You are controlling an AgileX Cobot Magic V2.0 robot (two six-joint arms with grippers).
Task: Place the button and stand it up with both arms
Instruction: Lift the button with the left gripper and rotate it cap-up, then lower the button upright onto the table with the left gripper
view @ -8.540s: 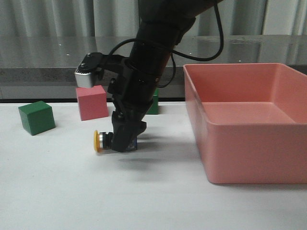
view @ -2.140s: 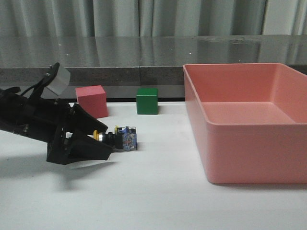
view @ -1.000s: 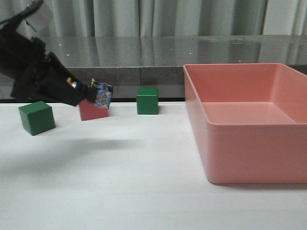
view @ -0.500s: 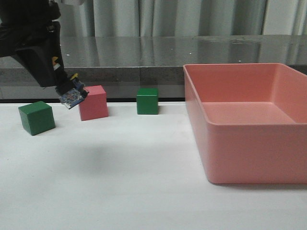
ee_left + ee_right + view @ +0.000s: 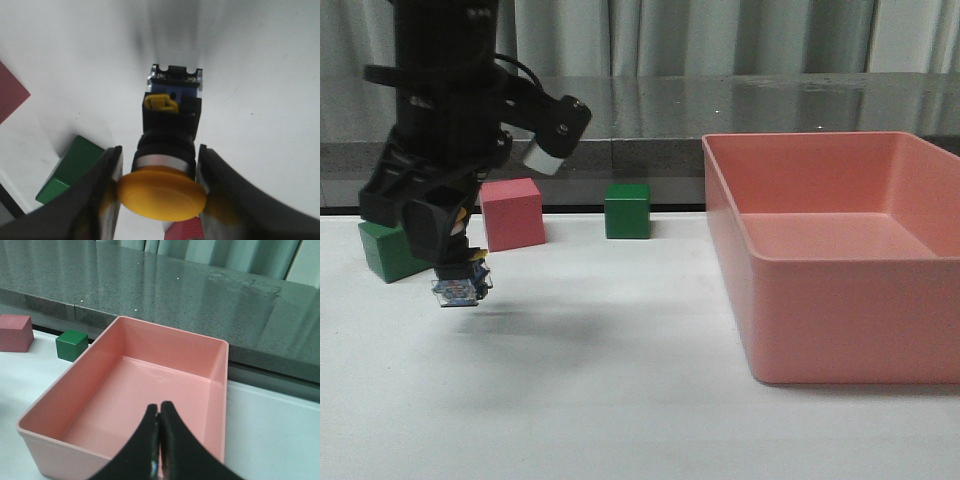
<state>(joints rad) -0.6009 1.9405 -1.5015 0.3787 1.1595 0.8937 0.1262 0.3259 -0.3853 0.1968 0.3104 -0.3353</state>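
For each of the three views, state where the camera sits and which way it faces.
Front: faces forward over the table; shows left arm holding the button.
Left wrist: on the left arm, looks down at the button between its fingers.
Right wrist: above the pink bin; shut right gripper shows.
Front and right wrist share the bin.

Left pincer (image 5: 448,268) grips button (image 5: 460,288) base-down above table (image 5: 620,400); pink bin (image 5: 835,255) right.

black angular left arm (image 5: 445,120), looping black cable, grey-white wrist camera block (image 5: 543,157), pointed black fingers (image 5: 172,440)
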